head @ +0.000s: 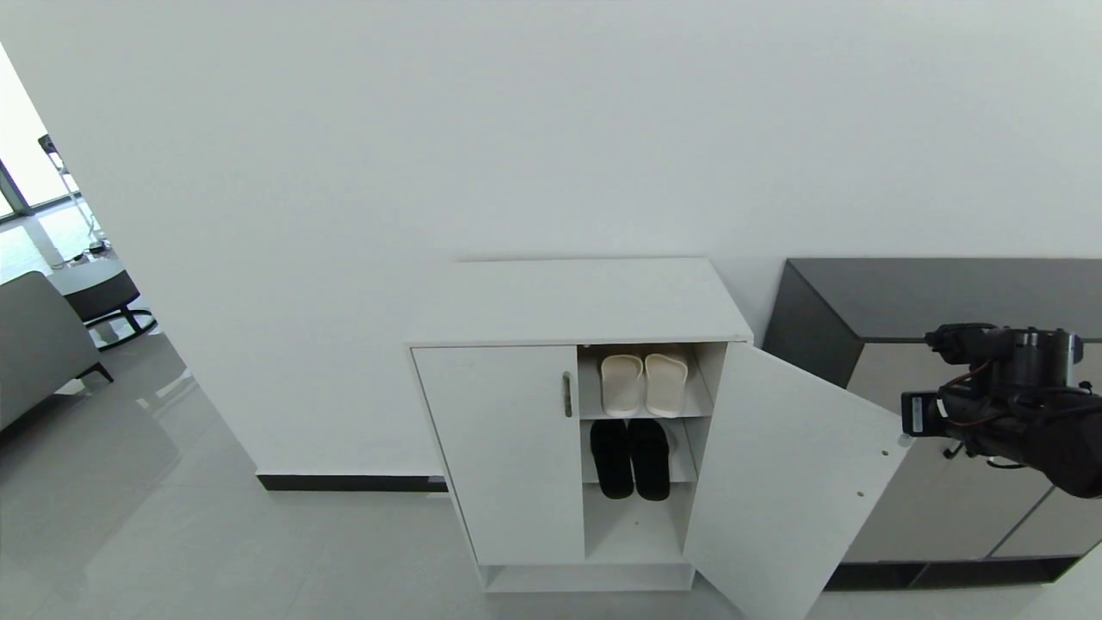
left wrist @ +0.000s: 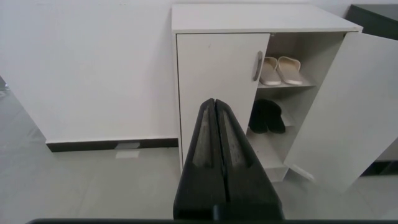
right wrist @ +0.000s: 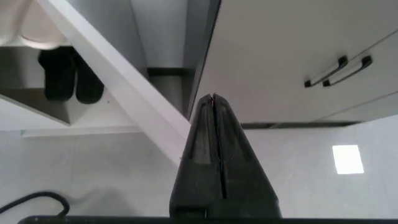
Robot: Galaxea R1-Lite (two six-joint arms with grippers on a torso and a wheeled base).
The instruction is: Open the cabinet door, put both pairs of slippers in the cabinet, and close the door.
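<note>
The white cabinet [head: 568, 301] stands against the wall with its left door [head: 508, 448] closed and its right door [head: 792, 482] swung wide open. A white pair of slippers [head: 644, 383] lies on the top shelf, and a black pair [head: 630, 458] on the shelf below. My right gripper [head: 913, 422] is shut and empty, at the free edge of the open door [right wrist: 118, 74], on its outer side; whether it touches is unclear. My left gripper [left wrist: 215, 102] is shut and empty, some way in front of the closed door [left wrist: 217, 68].
A dark mirrored sideboard [head: 947, 301] with bar handles [right wrist: 339, 70] stands right of the cabinet, just behind the open door. A grey sofa [head: 34, 344] and a round side table [head: 99, 288] are far left. Open tiled floor [head: 258, 551] lies in front.
</note>
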